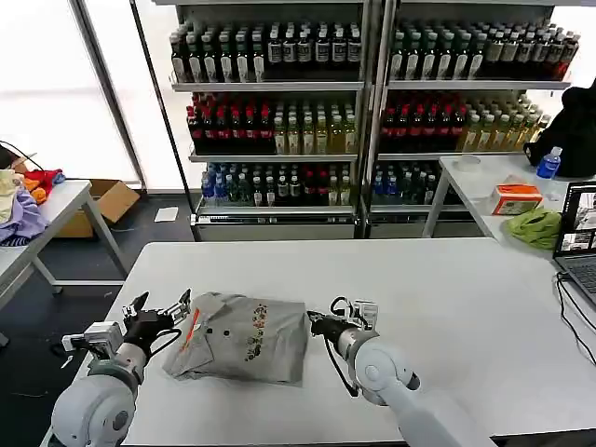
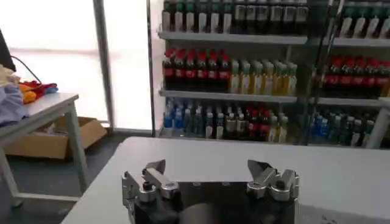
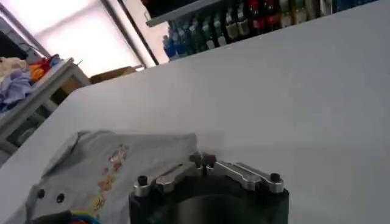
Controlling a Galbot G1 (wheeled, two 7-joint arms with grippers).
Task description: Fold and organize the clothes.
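One of the clothes, a light grey shirt (image 1: 244, 337), lies folded on the white table (image 1: 419, 289) with its orange-lined collar, dark buttons and colourful chest print facing up. In the right wrist view the shirt (image 3: 103, 173) lies to the left of the fingers. My left gripper (image 1: 160, 304) stands open just off the shirt's collar side, with nothing between its fingers. In the left wrist view the left gripper (image 2: 207, 168) looks out over bare tabletop. My right gripper (image 1: 314, 321) sits shut beside the shirt's opposite edge. In its own view the right gripper (image 3: 202, 159) has its tips pressed together and holds nothing.
A side table (image 1: 70, 197) at the left carries a pile of coloured garments (image 1: 19, 212). Another table (image 1: 480, 182) at the right holds a green cloth (image 1: 535, 226), an orange box and a laptop (image 1: 579, 237). Bottle shelves (image 1: 279, 112) stand behind. Bare tabletop lies beyond the shirt.
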